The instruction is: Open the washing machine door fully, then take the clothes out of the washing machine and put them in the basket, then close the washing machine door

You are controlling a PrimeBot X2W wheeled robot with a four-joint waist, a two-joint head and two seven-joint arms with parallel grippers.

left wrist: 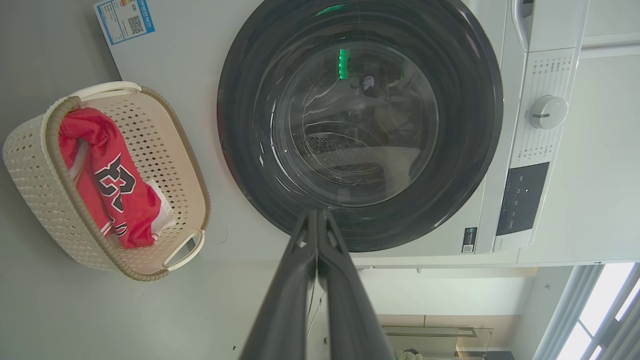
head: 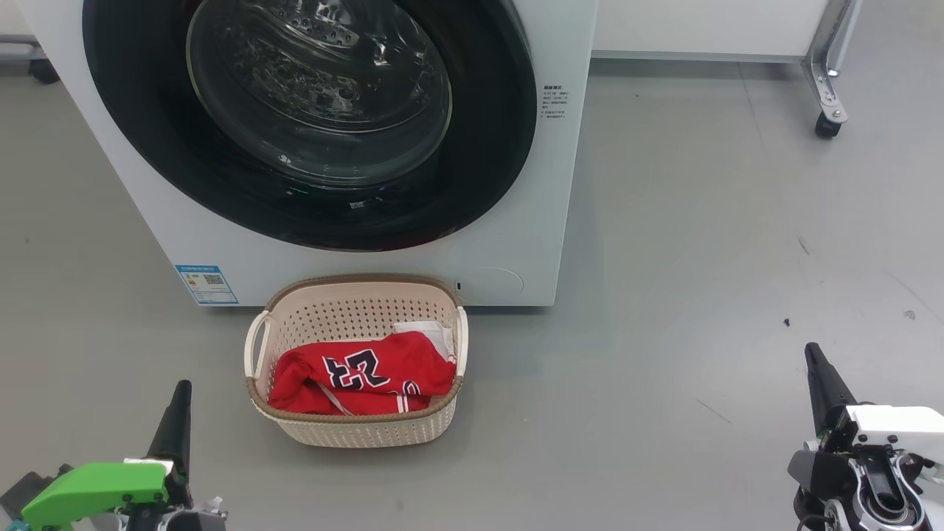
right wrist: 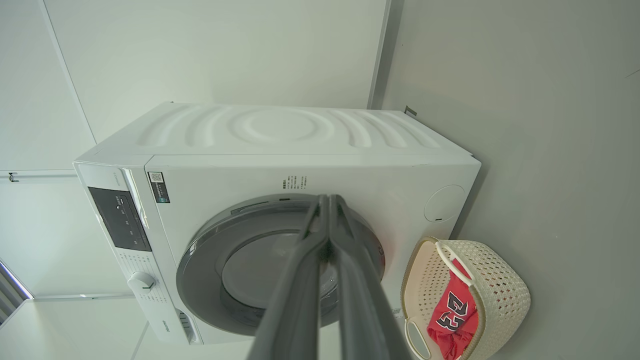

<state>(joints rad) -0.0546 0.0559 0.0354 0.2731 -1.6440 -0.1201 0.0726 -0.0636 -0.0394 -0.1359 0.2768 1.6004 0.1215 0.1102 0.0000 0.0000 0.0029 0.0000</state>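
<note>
Laundry lies in the cream perforated basket (head: 354,431): a red jersey (head: 369,372) numbered 23 is bunched across its front, and a white piece (head: 431,332) is tucked behind it at the far right corner. The basket stands on the grey floor (head: 700,258), just in front of the base of the white washing machine (head: 516,243) and below its door. The round, black-rimmed washing machine door (head: 487,147) is shut flat against the machine's front, and the perforated steel drum (head: 317,81) shows through its glass bowl. A blue sticker (head: 209,285) sits low on the front, left of the basket. In the left wrist view a round dial (left wrist: 548,112) shows on the control panel.

The left jaws are closed on nothing, their dark fingers (left wrist: 292,280) pressed together, low at the left and well apart from the basket. The right jaws are likewise closed and empty, fingers (right wrist: 300,290) together, low at the right over bare floor. A caster (head: 827,125) of a metal frame stands at the far right.
</note>
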